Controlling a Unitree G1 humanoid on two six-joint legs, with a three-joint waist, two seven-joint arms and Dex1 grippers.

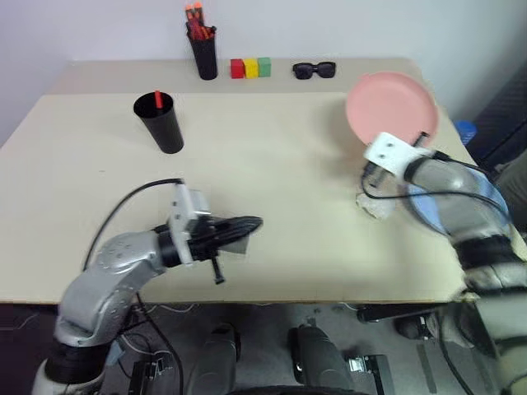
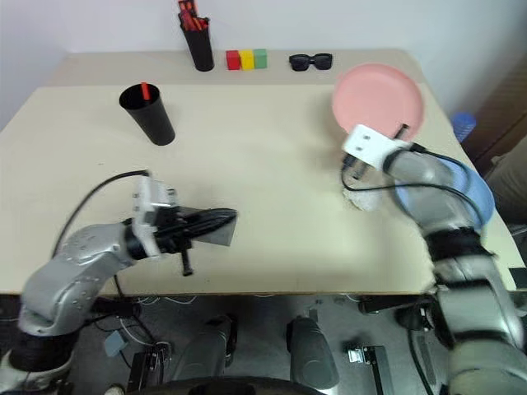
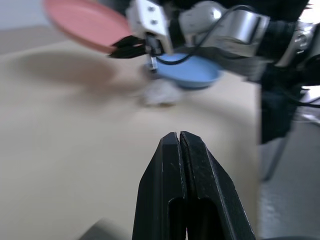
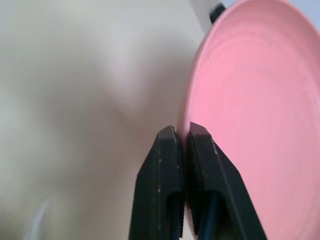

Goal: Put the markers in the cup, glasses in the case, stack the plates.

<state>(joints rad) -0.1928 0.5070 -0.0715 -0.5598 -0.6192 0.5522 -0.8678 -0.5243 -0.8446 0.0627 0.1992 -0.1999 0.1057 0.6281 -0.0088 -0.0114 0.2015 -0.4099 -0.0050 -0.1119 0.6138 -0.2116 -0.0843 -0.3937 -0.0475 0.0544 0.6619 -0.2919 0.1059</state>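
Note:
The pink plate hangs tilted above the table's far right, its near rim pinched in my shut right gripper. Below that arm lies the light blue plate, flat at the table's right edge. The black cup stands at the far left, with a marker's red cap poking out of it. My left gripper is shut and empty. It points right, above the grey case near the front edge. The glasses lie at the far edge.
A black pen holder with orange-red pens, three coloured blocks and black sunglasses line the far edge. A small whitish lump lies beside the blue plate. The table's middle is bare.

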